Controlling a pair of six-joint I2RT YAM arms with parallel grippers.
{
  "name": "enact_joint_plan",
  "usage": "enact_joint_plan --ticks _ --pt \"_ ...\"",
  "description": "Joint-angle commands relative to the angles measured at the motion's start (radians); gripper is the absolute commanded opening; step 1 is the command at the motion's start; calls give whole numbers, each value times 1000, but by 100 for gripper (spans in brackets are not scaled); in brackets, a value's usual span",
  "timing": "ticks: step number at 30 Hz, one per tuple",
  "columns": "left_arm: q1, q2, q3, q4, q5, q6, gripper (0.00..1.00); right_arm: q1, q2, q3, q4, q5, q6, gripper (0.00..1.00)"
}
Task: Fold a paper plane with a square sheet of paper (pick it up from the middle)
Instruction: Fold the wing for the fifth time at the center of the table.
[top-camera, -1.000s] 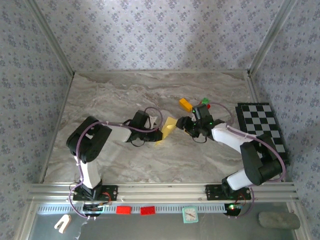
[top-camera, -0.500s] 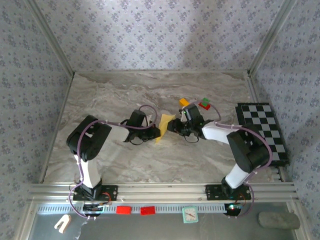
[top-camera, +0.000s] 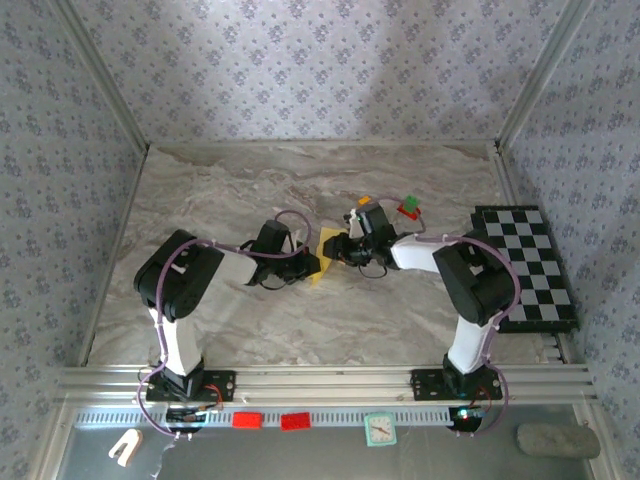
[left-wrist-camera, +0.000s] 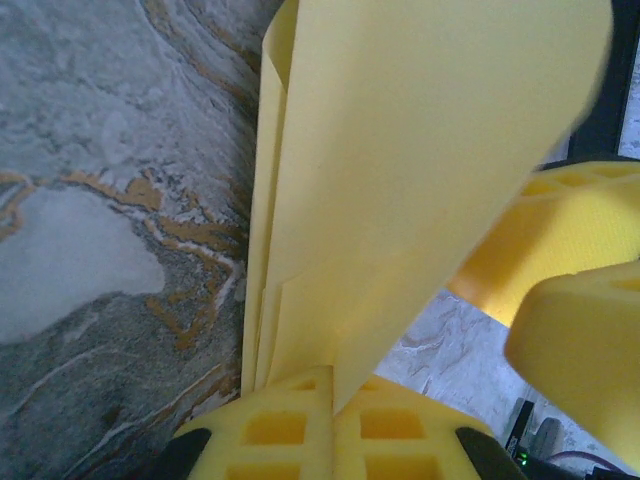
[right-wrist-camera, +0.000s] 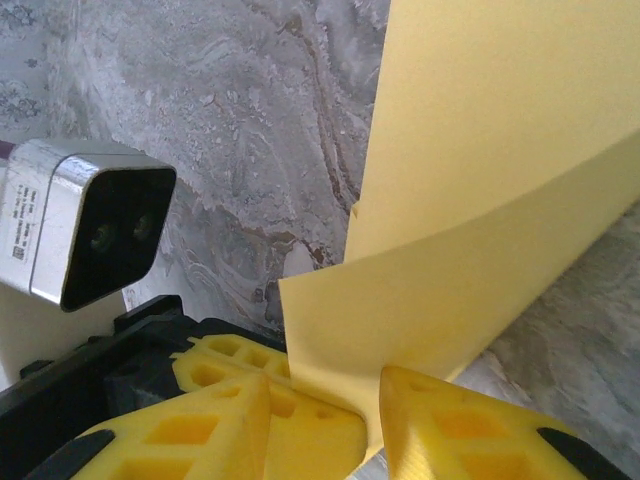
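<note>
The square sheet of paper (top-camera: 328, 247) is folded into several yellow layers and stands on edge mid-table; whether it has the paper plane's dart shape I cannot tell. My left gripper (top-camera: 312, 262) is shut on its lower edge, and the pads (left-wrist-camera: 290, 425) pinch the layers (left-wrist-camera: 400, 150) tightly. My right gripper (top-camera: 345, 248) comes in from the right, its jaws apart. In the right wrist view one loose flap (right-wrist-camera: 460, 270) of the paper hangs between the right gripper's (right-wrist-camera: 325, 390) yellow fingers (right-wrist-camera: 470, 430). The right fingers (left-wrist-camera: 575, 300) also show in the left wrist view.
A small orange-yellow block (top-camera: 365, 201) and a green-and-red block (top-camera: 409, 207) lie just behind the right gripper. The checkered board (top-camera: 525, 265) lies at the right edge. The left wrist's camera housing (right-wrist-camera: 90, 230) sits close to the right gripper.
The right gripper has slid left to the paper and narrowed its jaws around a flap. The left gripper has stayed shut on the paper, hardly moving.
</note>
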Motion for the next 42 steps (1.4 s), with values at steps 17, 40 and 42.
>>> enact_joint_plan --ticks 17,40,42 --pt "3 55 -38 -31 -35 19 14 8 94 89 -6 -52 -29 35" --pt "3 69 -18 -62 -36 26 4 21 39 65 -74 -5 -63 35" --pt "3 69 -19 -62 -33 27 4 21 48 69 -77 0 -62 35"
